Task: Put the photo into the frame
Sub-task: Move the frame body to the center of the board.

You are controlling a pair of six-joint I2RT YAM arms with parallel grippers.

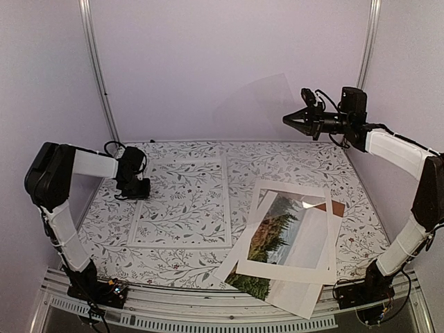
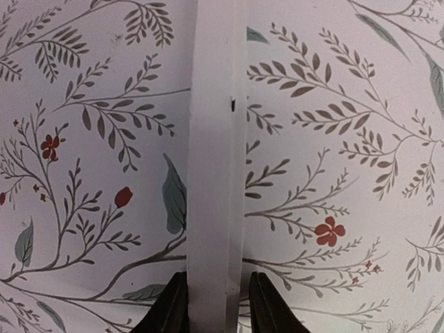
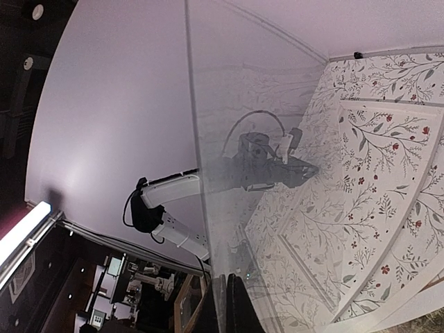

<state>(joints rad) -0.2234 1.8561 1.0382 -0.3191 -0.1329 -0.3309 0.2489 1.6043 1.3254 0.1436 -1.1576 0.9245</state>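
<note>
Pale lilac walls close in a surface (image 1: 180,156) covered with a leaf-and-flower print. From above, the frame (image 1: 180,244) lies flat on the left half. The left gripper (image 1: 139,191) is down at the middle of the frame's left rail. Toward the near right, the photo (image 1: 277,232) lies at a slant under a white mat (image 1: 284,272), with its green corner poking out at the front. A brown board (image 1: 338,207) peeks out at the far side of the pile. The right gripper (image 1: 288,120) is raised high over the back right, with a clear pane (image 1: 263,100) standing faintly in front of it.

Looking down from the left wrist, the white rail runs straight up between the two fingers (image 2: 173,309). The jaws sit close against either side of it, and I cannot tell whether they are pinching it.

From the right wrist, the jaws are closed on the near edge of the pane, which stands upright. The left gripper shows through it, with the frame flat on the surface to the right.
</note>
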